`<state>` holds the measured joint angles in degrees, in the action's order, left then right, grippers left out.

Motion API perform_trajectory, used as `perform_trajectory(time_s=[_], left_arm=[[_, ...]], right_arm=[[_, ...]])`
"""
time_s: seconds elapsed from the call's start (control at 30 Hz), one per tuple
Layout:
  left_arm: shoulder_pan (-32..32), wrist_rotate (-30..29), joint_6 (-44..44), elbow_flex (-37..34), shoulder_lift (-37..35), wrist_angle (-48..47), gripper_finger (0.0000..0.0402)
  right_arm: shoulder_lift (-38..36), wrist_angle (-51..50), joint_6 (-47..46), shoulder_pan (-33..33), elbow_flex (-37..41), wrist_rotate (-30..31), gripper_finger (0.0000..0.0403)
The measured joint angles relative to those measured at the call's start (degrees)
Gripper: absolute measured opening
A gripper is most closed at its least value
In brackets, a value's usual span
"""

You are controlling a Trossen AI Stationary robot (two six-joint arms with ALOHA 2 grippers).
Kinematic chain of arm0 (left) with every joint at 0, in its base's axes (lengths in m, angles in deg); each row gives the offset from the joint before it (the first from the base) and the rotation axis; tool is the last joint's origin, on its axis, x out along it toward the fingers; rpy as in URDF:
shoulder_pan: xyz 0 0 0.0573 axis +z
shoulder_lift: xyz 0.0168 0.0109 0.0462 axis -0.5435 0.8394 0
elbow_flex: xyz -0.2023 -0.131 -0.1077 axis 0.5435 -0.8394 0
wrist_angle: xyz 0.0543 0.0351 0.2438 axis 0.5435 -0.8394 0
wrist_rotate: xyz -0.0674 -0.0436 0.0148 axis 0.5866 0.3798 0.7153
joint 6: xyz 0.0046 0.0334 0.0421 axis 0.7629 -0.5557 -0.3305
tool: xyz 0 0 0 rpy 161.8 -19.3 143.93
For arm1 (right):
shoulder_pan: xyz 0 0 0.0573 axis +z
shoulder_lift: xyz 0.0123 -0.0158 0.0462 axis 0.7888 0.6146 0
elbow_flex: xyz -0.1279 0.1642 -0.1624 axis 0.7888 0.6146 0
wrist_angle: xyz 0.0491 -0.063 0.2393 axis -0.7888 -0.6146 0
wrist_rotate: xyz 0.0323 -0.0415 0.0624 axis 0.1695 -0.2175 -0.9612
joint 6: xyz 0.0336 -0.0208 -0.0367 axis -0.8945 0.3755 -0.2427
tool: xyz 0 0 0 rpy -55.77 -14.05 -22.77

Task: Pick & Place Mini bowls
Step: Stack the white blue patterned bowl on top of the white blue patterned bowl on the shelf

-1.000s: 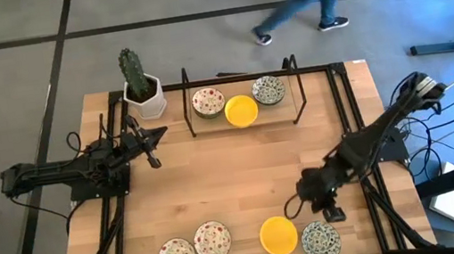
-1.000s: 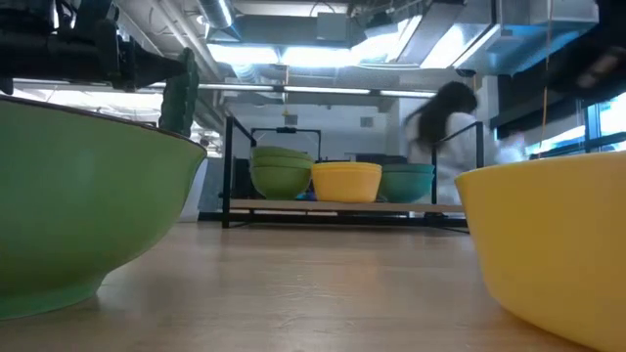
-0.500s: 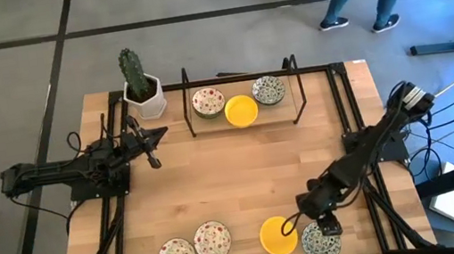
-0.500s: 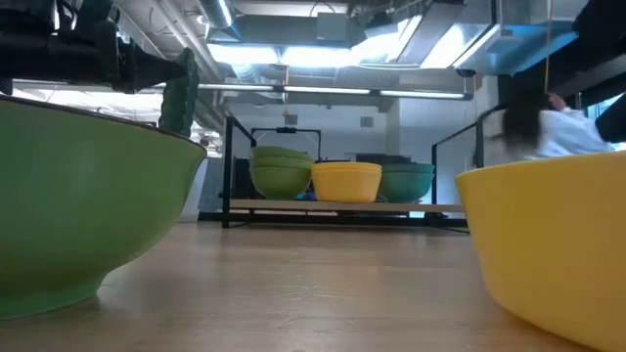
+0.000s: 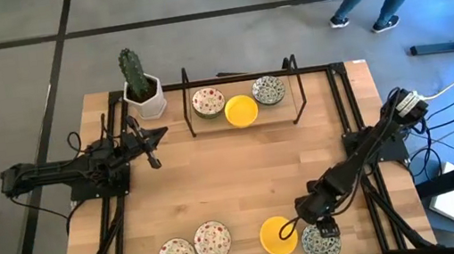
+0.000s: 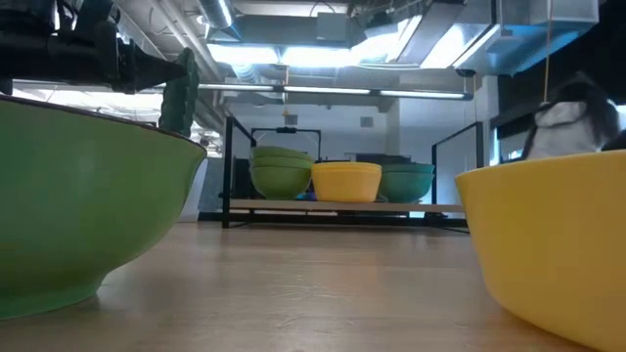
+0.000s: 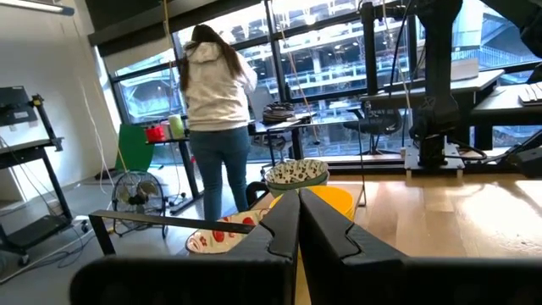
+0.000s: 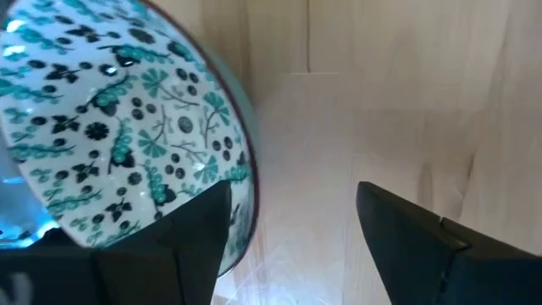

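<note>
Right claw [image 8: 292,229] spread, straddling teal bowl [image 8: 110,127] rim, lower right of tabletop [image 5: 242,170]. Likely rigid, glazed, slippery, chippable: pinch rim.

Left claw [image 7: 298,224] clenched, empty.

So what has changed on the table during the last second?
The right tool moved toward the near edge, down onto the blue-green patterned bowl; its fingers are open, one over the bowl's rim, nothing gripped yet. The left tool stayed by the cactus pot, and no bowl moved.

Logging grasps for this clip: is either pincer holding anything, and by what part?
Nothing held. The right pincer is open astride the blue-green bowl's rim; the left pincer is shut and empty.
</note>
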<state>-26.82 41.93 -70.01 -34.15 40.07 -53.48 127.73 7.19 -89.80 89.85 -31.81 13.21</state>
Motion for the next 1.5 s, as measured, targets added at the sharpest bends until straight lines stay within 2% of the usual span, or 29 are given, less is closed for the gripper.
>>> perform_trajectory(time_s=[0.23, 0.4, 0.53, 0.77, 0.97, 1.07, 1.13, 1.33, 1.5], left_arm=[[0.0, -0.02, 0.02, 0.0, 0.02, 0.0, 0.0004], [0.0, -0.02, 0.02, 0.0, 0.02, 0.01, 0.0004], [0.0, -0.02, 0.02, 0.0, 0.02, 0.02, 0.0004], [0.0, -0.02, 0.02, 0.0, 0.02, 0.02, 0.0004], [0.0, -0.03, 0.03, -0.01, 0.01, 0.02, 0.0004], [0.0, -0.02, 0.0, 0.0, 0.01, 0.03, 0.0004], [0.0, -0.04, 0.0, -0.02, 0.0, 0.02, 0.0004], [0.0, -0.02, -0.01, -0.01, 0.02, 0.01, 0.0004], [0.0, -0.02, -0.02, -0.02, 0.02, 0.0, 0.0004]], right_arm=[[1.34, -0.01, -0.43, -0.02, 0.0, -0.02, 0.0253], [1.36, 0.01, -1.77, -0.05, 0.0, 0.06, 0.0221], [1.36, -0.05, -0.97, -0.07, 0.0, 1.0, 0.0163], [1.21, -0.31, 5.14, -0.42, -0.2, 0.1, 0.002], [1.2, -0.66, 8.29, -0.85, -0.13, 0.91, 0.0033], [0.16, -0.9, 11.46, -0.83, -0.11, 2.15, 0.0019], [-1.34, -1.48, 14.03, -0.83, -0.04, 4.93, 0.0014], [-9.5, -6.45, 19.03, -0.96, 0.17, 19.4, 0.0018], [-19.75, -3.05, 25.27, -1.54, 0.31, 26.95, 0.0013]])
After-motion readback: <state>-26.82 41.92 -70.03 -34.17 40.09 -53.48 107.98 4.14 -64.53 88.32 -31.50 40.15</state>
